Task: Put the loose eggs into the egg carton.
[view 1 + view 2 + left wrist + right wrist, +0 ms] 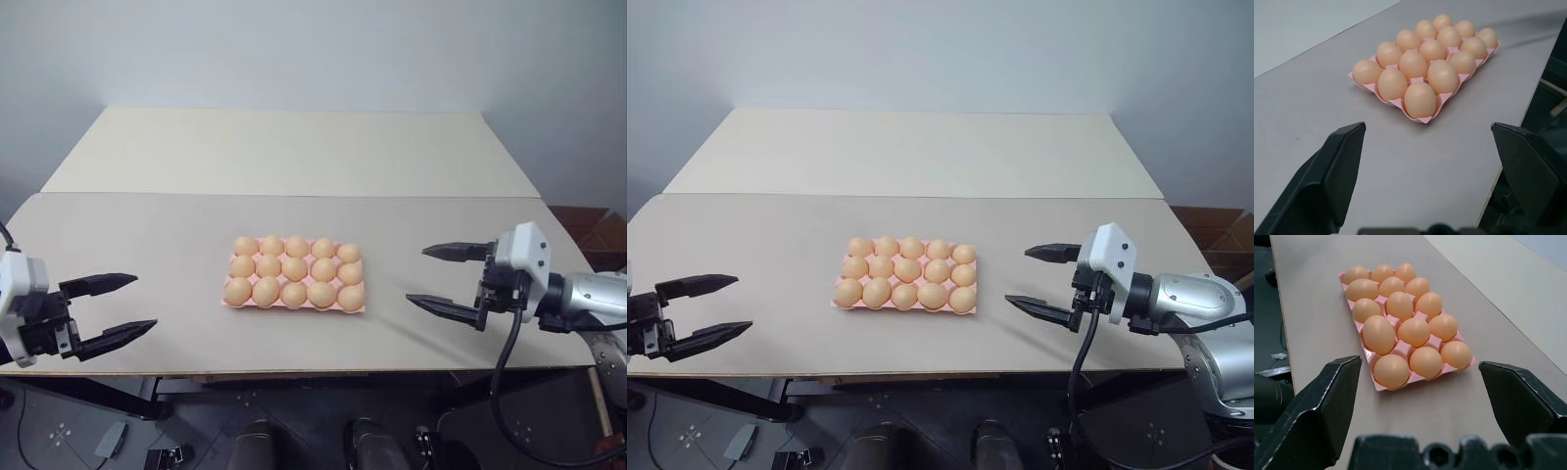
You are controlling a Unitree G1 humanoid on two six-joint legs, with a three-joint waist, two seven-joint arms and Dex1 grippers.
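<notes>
The flat pink moulded egg carton (294, 305) is seen near the middle of the pale beige surface (147, 235), with its long axis running across the robot's front, from one arm toward the other. All fifteen cups, three rows of five, are filled by the smooth pale orange-tan eggs (294, 268), and no loose egg is seen on the surface around it. The left tool (125, 305) is held off the near left edge of the surface, its two black fingers spread wide and nothing between them; the right tool (433, 276) is held over the right side of the surface, likewise spread wide and empty. Both tools are pointed inward at the carton's short ends and are well apart from it. The right tool is judged the nearer of the two. With every cup occupied, the task is judged complete, and no further pick appears to be called for.
</notes>
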